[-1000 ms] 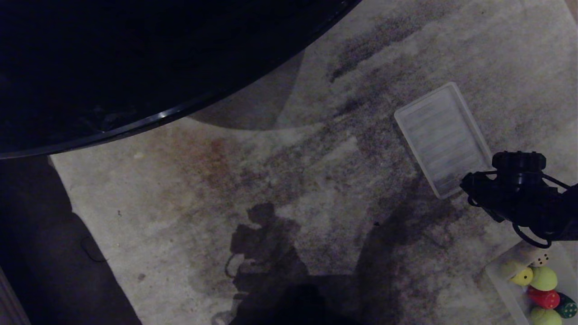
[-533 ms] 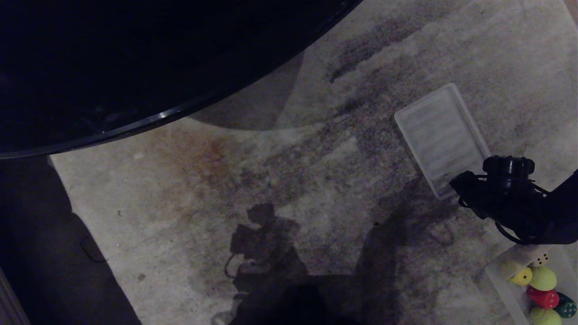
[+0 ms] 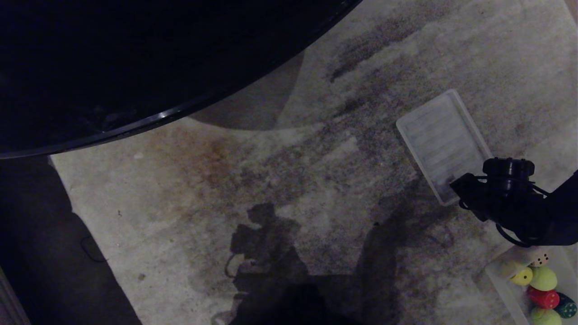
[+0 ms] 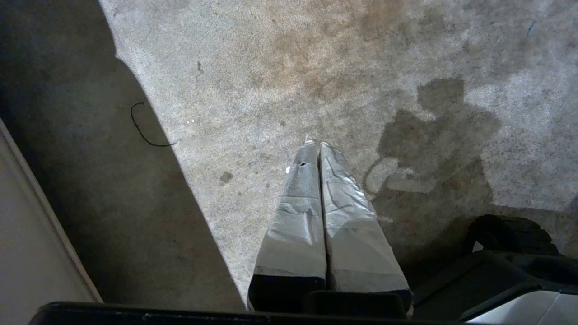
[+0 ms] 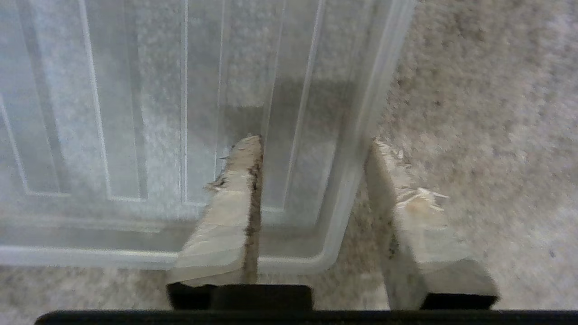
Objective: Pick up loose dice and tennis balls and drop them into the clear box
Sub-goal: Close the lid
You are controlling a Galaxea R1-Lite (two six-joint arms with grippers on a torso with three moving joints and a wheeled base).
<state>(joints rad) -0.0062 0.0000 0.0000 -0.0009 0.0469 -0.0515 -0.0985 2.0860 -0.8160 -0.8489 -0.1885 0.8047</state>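
The clear box (image 3: 499,275) sits at the bottom right of the head view. It holds a yellow die (image 3: 524,276), a red die (image 3: 544,298), a dark green die (image 3: 567,308), a beige die (image 3: 539,258) and two tennis balls (image 3: 543,278). My right arm (image 3: 508,198) hangs over the near corner of the flat ribbed clear lid (image 3: 440,140). In the right wrist view my right gripper (image 5: 312,142) straddles the rim of the lid (image 5: 135,113), one finger over the lid, the other on the carpet, with a gap left. My left gripper (image 4: 317,144) is shut and empty above the carpet.
A dark round tabletop edge (image 3: 158,116) fills the upper left of the head view. A dark floor strip (image 3: 27,234) borders the stained carpet (image 3: 271,180) on the left. My own shadow falls at the bottom middle.
My right arm has shifted left and lower over the lid's near corner, and its jaws have narrowed around the rim. The lid has shifted slightly. The left arm has not moved.
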